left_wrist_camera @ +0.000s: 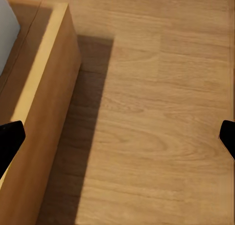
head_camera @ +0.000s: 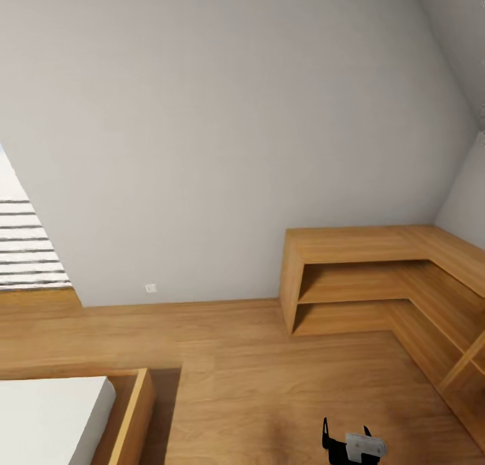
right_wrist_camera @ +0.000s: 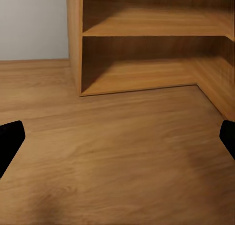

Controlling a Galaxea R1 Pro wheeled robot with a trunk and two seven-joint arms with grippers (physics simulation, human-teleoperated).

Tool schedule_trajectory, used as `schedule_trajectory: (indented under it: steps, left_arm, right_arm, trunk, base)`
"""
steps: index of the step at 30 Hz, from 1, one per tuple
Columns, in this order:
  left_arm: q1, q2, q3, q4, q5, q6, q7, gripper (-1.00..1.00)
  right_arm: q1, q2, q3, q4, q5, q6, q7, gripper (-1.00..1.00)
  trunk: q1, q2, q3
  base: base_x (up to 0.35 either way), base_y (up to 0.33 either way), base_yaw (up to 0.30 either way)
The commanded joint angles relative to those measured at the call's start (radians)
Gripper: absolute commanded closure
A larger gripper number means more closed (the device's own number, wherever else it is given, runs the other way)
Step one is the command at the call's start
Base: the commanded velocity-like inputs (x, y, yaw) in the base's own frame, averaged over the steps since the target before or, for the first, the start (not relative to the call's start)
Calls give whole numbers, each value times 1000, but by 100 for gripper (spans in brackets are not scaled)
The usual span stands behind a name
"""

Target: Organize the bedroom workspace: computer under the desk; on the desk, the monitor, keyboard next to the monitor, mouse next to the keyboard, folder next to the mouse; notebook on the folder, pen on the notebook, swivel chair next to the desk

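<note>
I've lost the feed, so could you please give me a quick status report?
Both tools open, holding nothing. In transit: no desk items in sight. Ahead, wooden corner shelf on plank floor; bed frame at left.

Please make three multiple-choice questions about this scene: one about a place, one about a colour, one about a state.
1. Where does the wooden shelf unit stand?
A. in the corner, against the walls
B. in the middle of the floor
C. on the bed

2. What colour is the wall?
A. blue
B. light grey
C. green

3. How is the right gripper?
A. shut on a pen
B. shut on a mouse
C. open, holding nothing

Answers: 1 A, the unit follows both walls in an L. 2 B, plain grey above the wood floor. 3 C, its fingers stand far apart over bare floor.
</note>
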Motion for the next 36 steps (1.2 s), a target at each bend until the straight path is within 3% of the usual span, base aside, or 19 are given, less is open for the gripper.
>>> schedule_trajectory:
  steps: [1,23,36]
  left_arm:
    - [0,1,-9,-3,2,-2,10,-100]
    - [0,1,-9,-3,2,-1,5,-100]
    - [0,-4,-9,-3,2,-2,4,-100]
  right_arm:
    - [-1,1,9,2,-4,-2,-6,-100]
    - [-1,0,9,2,-2,-2,-6,-100]
    - [-1,0,9,2,-2,-2,-6,-100]
  trunk:
    - [1,-1,-1]
    - [1,-1,15]
    - [1,-1,25]
  base:
    - [331,0,-172]
    - [326,0,-218]
    - [69,0,-225]
